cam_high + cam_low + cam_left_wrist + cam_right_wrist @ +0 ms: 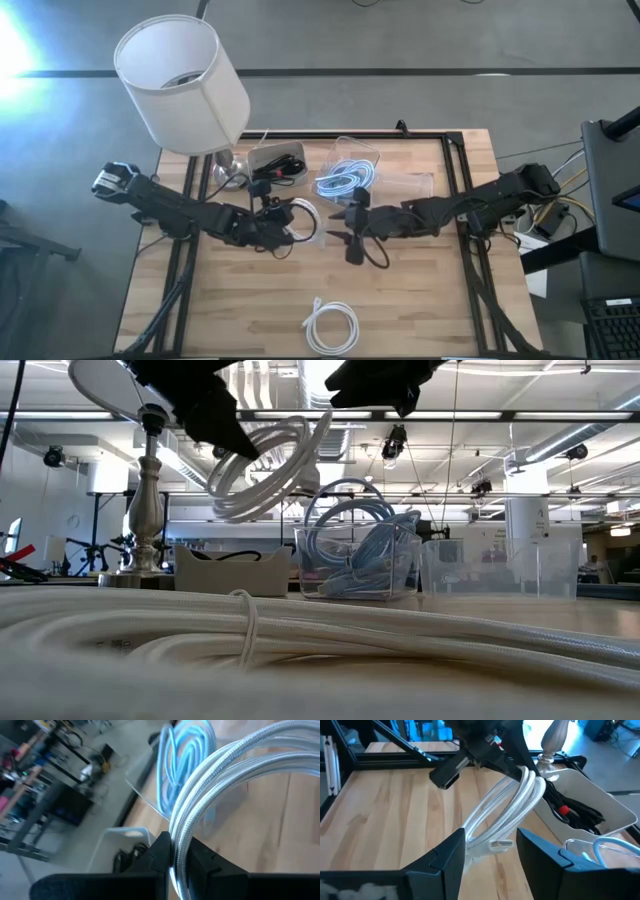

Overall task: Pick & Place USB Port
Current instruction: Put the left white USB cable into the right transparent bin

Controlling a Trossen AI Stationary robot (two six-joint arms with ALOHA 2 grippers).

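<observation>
1. Table (420, 300): pale wood top in a black frame, both my arms reaching in over its middle.
2. Lamp (182, 82): white drum shade on a silvery stem, standing at the far left corner.
3. My left arm: comes in from the left edge. My left gripper (283, 222) sits above the middle of the table, lifted off the wood, fingers clamped tight on a white coiled cable (300, 222). The loops run straight between my 2 fingers in the left wrist view and hang clear of the surface in the low view.
4. My right arm: comes in from the right edge. My right gripper (350, 228) is just beside the coil held by the left one, fingers spread apart with nothing between them; the cable's loose end with its plug (501, 843) shows in the gap ahead of them, whether touching I cannot tell.
5. White tray (268, 156): along the far edge, beside the lamp base, holding black leads with a red tip.
6. Clear box (372, 150): far edge, middle, holding a light blue coiled cable (345, 176).
7. Second clear box (412, 184): next to the first, toward the right edge.
8. Second white cable coil (331, 326): lying flat near the near edge, well apart from both grippers.
</observation>
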